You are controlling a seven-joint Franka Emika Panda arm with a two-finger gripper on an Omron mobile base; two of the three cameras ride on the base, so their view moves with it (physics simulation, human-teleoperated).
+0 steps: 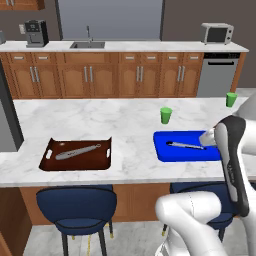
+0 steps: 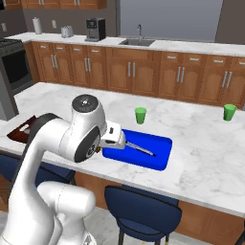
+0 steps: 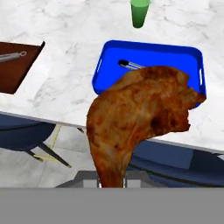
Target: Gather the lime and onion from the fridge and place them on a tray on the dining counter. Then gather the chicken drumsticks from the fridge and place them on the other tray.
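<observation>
A brown chicken drumstick (image 3: pixel 140 113) stands in front of the hand camera, its narrow end down between the fingertips of my gripper (image 3: pixel 112 180), which is shut on it. The gripper hovers at the near edge of the dining counter (image 1: pixel 125 125), just in front of the blue tray (image 3: pixel 166 54). That blue tray (image 1: pixel 165 150) holds a grey utensil (image 1: pixel 185 145). The dark brown tray (image 1: pixel 75 161) lies further left with a grey utensil (image 1: pixel 77 151) in it. The lime and the onion are out of view. The fridge's dark-grey side (image 1: pixel 7 120) stands at the left edge.
Two green cups stand on the dining counter, one (image 1: pixel 165 115) behind the blue tray and one (image 1: pixel 230 99) at the far right. Blue stools (image 1: pixel 75 205) are tucked under the near edge. A wall counter with a sink (image 1: pixel 87 45) runs behind.
</observation>
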